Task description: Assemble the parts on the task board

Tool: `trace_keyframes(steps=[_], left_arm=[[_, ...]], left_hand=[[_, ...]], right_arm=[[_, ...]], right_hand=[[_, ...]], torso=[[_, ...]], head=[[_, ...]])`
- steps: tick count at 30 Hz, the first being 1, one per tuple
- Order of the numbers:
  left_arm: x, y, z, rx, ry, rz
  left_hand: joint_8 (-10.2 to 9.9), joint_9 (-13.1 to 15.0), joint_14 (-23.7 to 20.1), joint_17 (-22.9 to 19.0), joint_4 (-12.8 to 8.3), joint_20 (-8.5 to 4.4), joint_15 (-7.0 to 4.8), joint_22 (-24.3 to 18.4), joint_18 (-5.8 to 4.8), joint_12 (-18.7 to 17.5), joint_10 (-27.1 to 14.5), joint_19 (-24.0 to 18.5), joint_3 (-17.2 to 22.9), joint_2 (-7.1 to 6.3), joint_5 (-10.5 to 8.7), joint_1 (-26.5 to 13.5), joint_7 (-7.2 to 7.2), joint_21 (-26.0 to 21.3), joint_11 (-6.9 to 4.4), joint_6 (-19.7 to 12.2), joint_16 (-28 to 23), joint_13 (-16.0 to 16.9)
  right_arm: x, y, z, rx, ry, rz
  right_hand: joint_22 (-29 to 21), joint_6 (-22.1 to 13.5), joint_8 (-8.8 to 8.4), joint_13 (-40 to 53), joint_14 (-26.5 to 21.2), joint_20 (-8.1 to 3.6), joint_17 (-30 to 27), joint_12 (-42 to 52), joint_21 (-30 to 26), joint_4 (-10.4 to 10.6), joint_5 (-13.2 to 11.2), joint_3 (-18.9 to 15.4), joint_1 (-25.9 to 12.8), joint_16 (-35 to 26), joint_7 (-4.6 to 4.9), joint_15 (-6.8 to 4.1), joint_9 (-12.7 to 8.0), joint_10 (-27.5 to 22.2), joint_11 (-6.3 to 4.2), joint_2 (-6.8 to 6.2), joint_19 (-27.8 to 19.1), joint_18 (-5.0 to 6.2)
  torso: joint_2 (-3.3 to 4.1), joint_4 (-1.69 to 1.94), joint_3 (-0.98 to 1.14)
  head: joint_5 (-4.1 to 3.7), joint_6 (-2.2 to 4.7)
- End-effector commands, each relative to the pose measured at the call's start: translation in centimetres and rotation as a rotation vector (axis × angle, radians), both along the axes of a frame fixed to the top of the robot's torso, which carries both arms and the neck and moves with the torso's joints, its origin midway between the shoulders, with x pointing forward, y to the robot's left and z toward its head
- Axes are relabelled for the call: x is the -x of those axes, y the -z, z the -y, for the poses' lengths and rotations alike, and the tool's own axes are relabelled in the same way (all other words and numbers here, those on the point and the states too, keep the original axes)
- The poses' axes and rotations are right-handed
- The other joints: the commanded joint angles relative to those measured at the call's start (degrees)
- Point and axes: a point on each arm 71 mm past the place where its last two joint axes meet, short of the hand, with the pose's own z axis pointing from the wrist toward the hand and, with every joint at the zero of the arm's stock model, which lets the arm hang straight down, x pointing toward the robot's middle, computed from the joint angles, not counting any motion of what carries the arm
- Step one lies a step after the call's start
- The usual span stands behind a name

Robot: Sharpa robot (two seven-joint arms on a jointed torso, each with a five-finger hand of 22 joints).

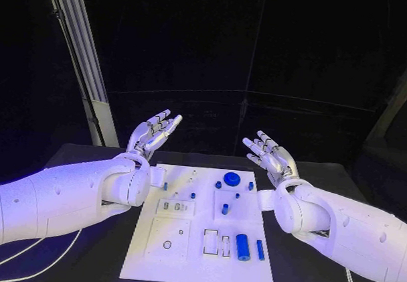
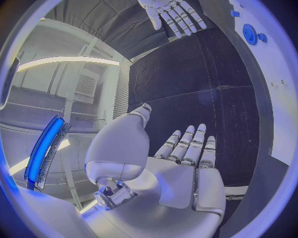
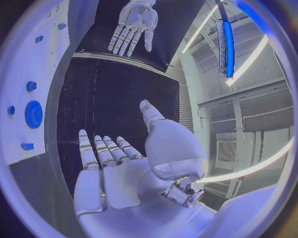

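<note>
The white task board (image 1: 154,257) lies in the middle of the black table. On it sit a blue gear (image 1: 231,178), a blue cylinder (image 1: 242,247), a thin blue bar (image 1: 260,249) and several small blue pegs. My left hand (image 1: 153,133) hovers beyond the board's far left corner, fingers spread, holding nothing. My right hand (image 1: 271,155) hovers beyond the far right corner, also spread and empty. The left wrist view shows the left hand (image 2: 186,168) with the gear (image 2: 250,33) at the rim. The right wrist view shows the right hand (image 3: 114,168) beside the gear (image 3: 34,114).
The black table (image 1: 317,273) extends around the board on both sides. A pale upright post (image 1: 88,83) stands behind the table at the far left. White cables (image 1: 18,258) trail off the table's near left and right corners.
</note>
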Motion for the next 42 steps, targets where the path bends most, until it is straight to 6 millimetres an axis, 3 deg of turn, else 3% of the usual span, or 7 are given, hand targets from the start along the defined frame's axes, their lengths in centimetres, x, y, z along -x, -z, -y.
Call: trace_keyframes(steps=[1,3,7,16,27,38,42], left_arm=[[-0.2,-0.5,0.4,0.067,0.064,0.055],[-0.2,-0.5,0.4,0.067,0.064,0.055],[-0.2,-0.5,0.4,0.067,0.064,0.055],[0.2,0.3,-2.2,0.069,0.054,0.038],[1.6,-0.1,-2.4,0.09,0.107,0.032],[3.4,-1.0,-2.2,0.116,0.132,0.032],[3.8,-1.1,-2.0,0.13,0.15,0.023]], left_hand=[[0.5,0.2,1.5,0.2,0.8,0.94,0.51,0.1,1.07,0.9,1.5,0.2,0.3,0.1,0.4,2.7,6.21,0.5,0.42,1.3,0.4,0.2],[0.5,0.2,2.2,0.3,0.7,0.94,0.6,0.2,0.98,1.4,1.9,0.4,0.3,0.13,0.37,2.9,6.29,0.5,0.53,1.8,0.6,0.2],[2.5,1.3,13.3,2.0,-0.5,0.94,0.74,1.4,0.74,6.6,10.7,5.8,0.6,0.6,0.36,4.5,7.52,2.6,2.35,11.1,4.7,1.2],[6.4,2.5,31.7,3.6,-2.6,0.38,-4.11,6.3,4.89,11.1,29.2,33.3,0.0,1.6,0.32,6.3,6.47,13.6,-0.21,34.1,11.3,0.8],[5.4,1.9,33.5,3.0,-4.1,-0.19,-4.57,6.0,4.92,10.0,31.5,36.8,-0.4,1.61,0.29,7.2,6.12,14.2,-0.65,35.6,10.5,0.6],[5.8,2.0,39.7,3.9,-6.2,-2.01,-6.44,5.7,4.92,9.4,36.3,42.7,-0.1,1.95,0.28,7.9,4.94,15.3,-2.13,39.5,11.4,0.7],[5.8,1.9,39.9,4.0,-6.3,-2.07,-6.49,5.6,4.91,9.2,36.5,42.9,0.0,1.99,0.28,7.8,4.9,15.3,-2.17,39.6,11.4,0.7]], right_arm=[[0.0,0.3,-1.2,0.041,-0.21,0.007],[-0.1,0.4,-1.3,0.049,-0.236,0.004],[-0.2,0.6,-1.3,0.058,-0.264,0.001],[-1.4,0.4,1.7,0.35,-0.175,0.211],[-2.6,-2.0,1.9,0.552,-0.213,0.335],[-4.0,-4.2,1.3,0.914,-0.309,0.364],[-4.3,-4.7,0.5,1.041,-0.34,0.371]], right_hand=[[0.3,2.6,0.53,0.3,2.8,0.73,0.3,0.5,0.5,-1.8,0.8,0.9,4.7,0.7,7.34,1.37,0.3,2.5,1.78,0.6,1.8,0.98],[0.8,5.6,0.95,0.6,7.2,0.66,0.7,0.9,1.5,-2.9,0.5,1.1,6.6,1.3,8.0,1.9,0.7,5.9,2.4,0.43,6.1,1.3],[3.9,22.6,4.93,3.2,35.0,0.32,3.3,7.2,8.2,-5.8,0.2,2.0,11.3,8.4,8.01,1.07,2.8,31.9,2.57,-0.01,25.2,5.06],[5.0,42.4,6.68,2.3,49.4,-2.68,2.3,8.0,13.6,-8.5,0.3,3.9,13.4,9.2,5.6,-3.23,3.0,46.4,-0.9,-0.04,36.5,6.52],[7.9,48.8,5.53,2.3,61.8,-6.87,3.7,5.8,20.5,-10.9,-0.4,7.1,13.5,10.2,4.09,-7.08,2.9,55.2,-3.33,-1.08,43.6,6.37],[15.5,51.9,4.18,2.6,75.4,-10.48,10.1,3.7,33.8,-10.9,-2.7,8.2,14.3,17.3,2.66,-10.52,2.8,59.2,-5.43,-3.21,50.4,6.36],[18.0,52.1,3.35,2.6,75.6,-10.72,14.3,2.8,37.8,-10.2,-3.9,8.7,12.8,22.8,2.47,-10.75,2.8,59.2,-5.63,-3.21,50.0,6.28]], torso=[[0.01,-0.02,-0.01],[0.01,-0.02,-0.01],[0.01,-0.02,-0.01],[0.37,0.36,-0.24],[2.67,0.89,-0.27],[5.91,2.81,-1.22],[6.51,2.98,-1.02]], head=[[0.0,0.0],[0.0,0.0],[0.0,0.0],[-0.44,-0.93],[-1.07,-0.3],[-2.88,0.9],[-2.81,1.18]])
